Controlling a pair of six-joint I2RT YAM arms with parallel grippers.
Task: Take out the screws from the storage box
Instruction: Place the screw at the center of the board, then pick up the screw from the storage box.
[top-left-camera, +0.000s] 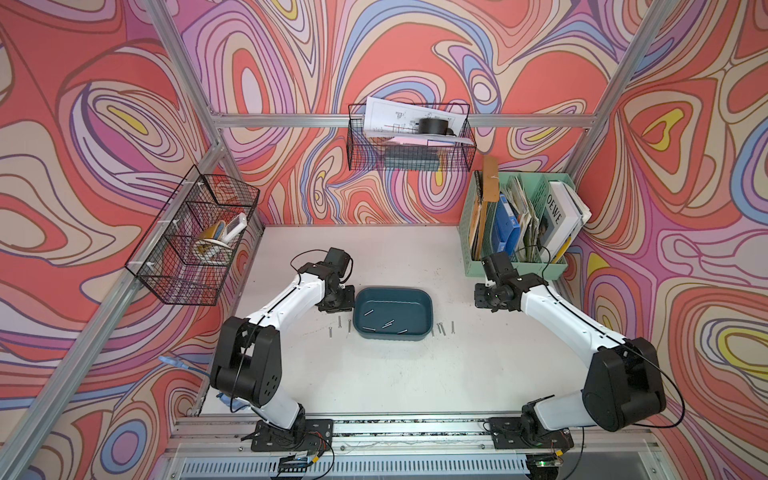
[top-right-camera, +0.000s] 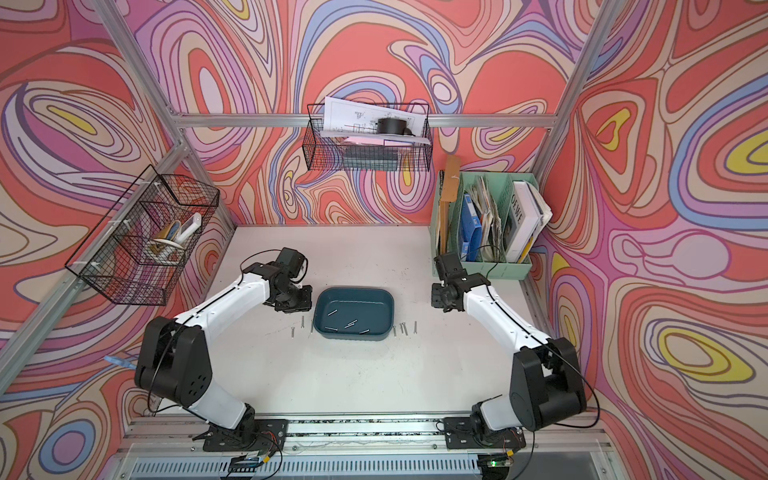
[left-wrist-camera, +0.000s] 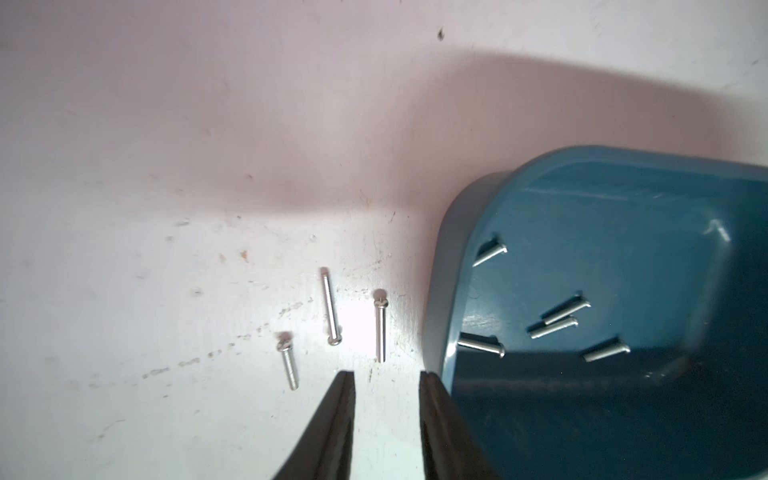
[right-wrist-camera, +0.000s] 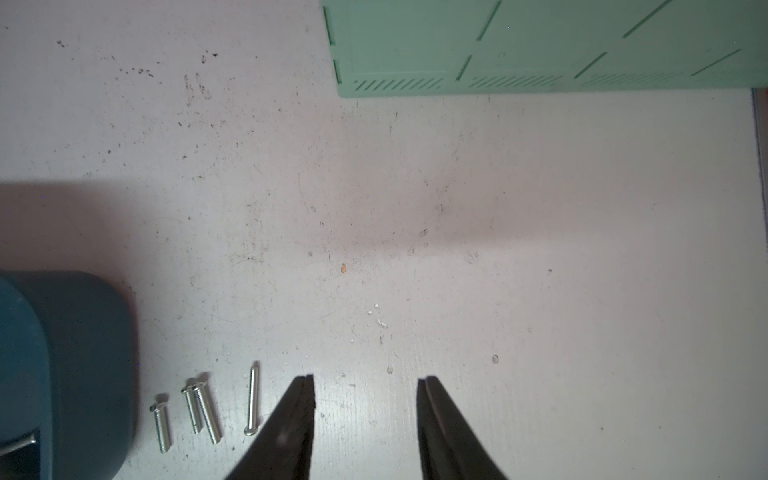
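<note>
Five screws (left-wrist-camera: 552, 327) lie in the tray (top-left-camera: 390, 336) on the table (top-left-camera: 374, 374); three left of it, four right, likely sorted by reach. Left gripper (left-wrist-camera: 387, 376), narrowly parted, empty, hangs by its three; right gripper (right-wrist-camera: 365, 380) gapes wider, empty.

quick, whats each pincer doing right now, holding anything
Left pincer: open, holding nothing, beside the dark teal plastic tray.
Right pincer: open, holding nothing.
</note>
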